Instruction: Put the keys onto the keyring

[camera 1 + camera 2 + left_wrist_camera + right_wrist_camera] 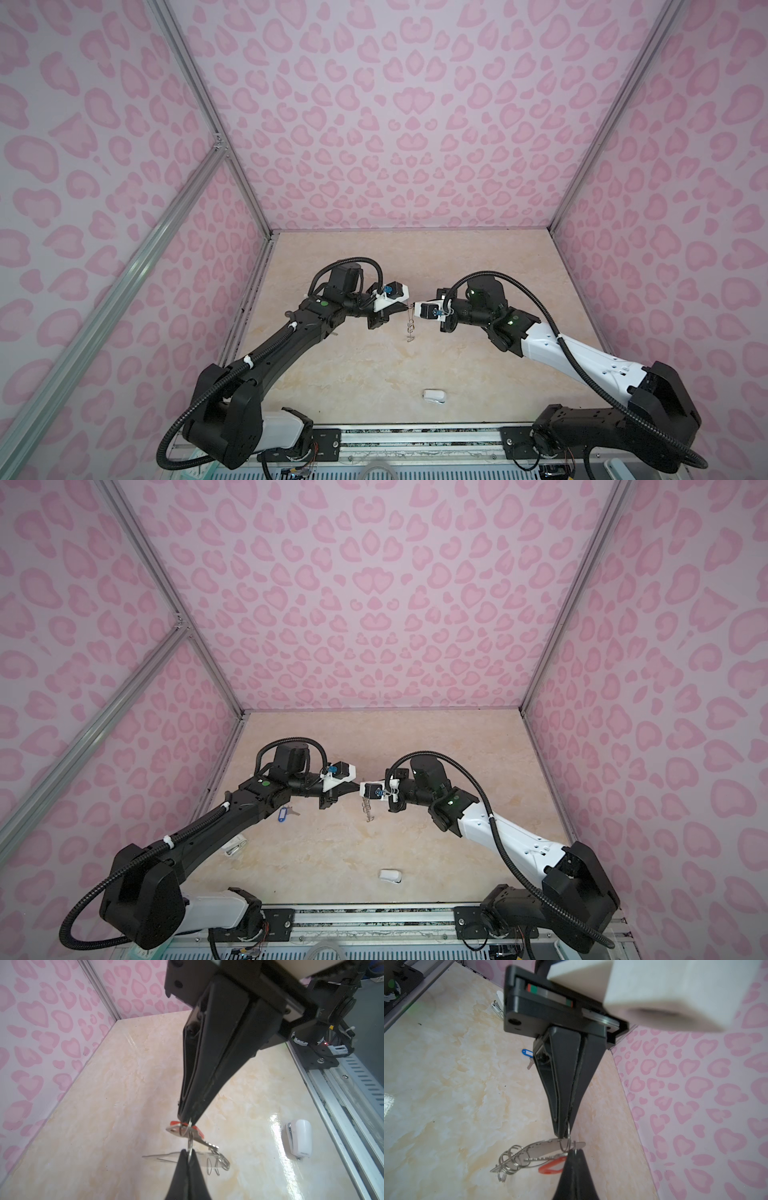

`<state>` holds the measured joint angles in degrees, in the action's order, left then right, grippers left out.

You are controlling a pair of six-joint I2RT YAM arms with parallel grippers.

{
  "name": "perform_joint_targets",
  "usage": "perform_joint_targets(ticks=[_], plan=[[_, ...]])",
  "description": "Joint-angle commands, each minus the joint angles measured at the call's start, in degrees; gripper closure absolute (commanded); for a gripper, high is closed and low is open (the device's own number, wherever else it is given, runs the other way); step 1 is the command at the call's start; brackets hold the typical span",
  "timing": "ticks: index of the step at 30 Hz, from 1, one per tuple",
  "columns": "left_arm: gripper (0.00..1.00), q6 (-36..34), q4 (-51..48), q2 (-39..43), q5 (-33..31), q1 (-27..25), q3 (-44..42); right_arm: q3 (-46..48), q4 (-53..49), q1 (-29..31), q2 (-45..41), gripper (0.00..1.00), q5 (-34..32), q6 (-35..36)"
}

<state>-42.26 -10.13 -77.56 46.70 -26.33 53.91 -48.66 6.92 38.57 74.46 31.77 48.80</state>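
Both arms meet in mid-air over the middle of the tabletop. The left gripper is clenched and so is the right gripper, tips almost nose to nose.

Keyring: off the tabletop, hanging from the left gripper, which pinches 1 wire ring looped through the plate's pointed end. The plate tilts down away from the tips, with the spare rings bunched at its low end. In both top views it is only a thin strip dangling between the 2 grippers.

Orange-tag key: also in the air, just beneath the plate, with its tag right beside the right gripper's tip. The right gripper looks to be nipping this key by its small ring. Cannot tell whether that ring is threaded onto the plate's ring yet.

Blue-tag key: flat on the tabletop beside the left forearm, well apart from the plate, not yet on a ring.

Small white object near the front edge: not part of the job.

Handling (my judgement):
- All parts but the plastic tags are light, stiff, thin and smooth metal, likely to twist or slip in a tip pinch.
- The plate swings freely on its ring, so steady it before threading.
- The wire ring is springy, so hold it close to the split.
- On the blue-tag key, the plastic tag is the thicker, grippier place to take hold. The blade lies too thin against the glossy tabletop.
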Motion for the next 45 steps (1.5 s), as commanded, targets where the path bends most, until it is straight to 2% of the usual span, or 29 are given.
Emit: perform_joint_targets(ticks=[1,28,35,45], plan=[[0.97,-1.0,-0.7,-0.5,1.3,-0.1,1.0,-0.5,-0.2,0.2,0.2,1.0,0.5,0.9],[0.97,-2.9,-2.2,-1.1,-0.1,0.0,2.3,-4.8,-13.8,0.9,2.7,1.0,2.6,10.8],[0.97,-2.4,-2.3,-1.4,0.4,0.3,2.6,-5.1,-17.2,1.9,3.2,1.0,0.9,14.3],[0.97,-2.3,-3.1,-1.8,0.6,0.5,3.0,-4.4,-17.5,1.8,2.7,1.0,-1.3,15.7]])
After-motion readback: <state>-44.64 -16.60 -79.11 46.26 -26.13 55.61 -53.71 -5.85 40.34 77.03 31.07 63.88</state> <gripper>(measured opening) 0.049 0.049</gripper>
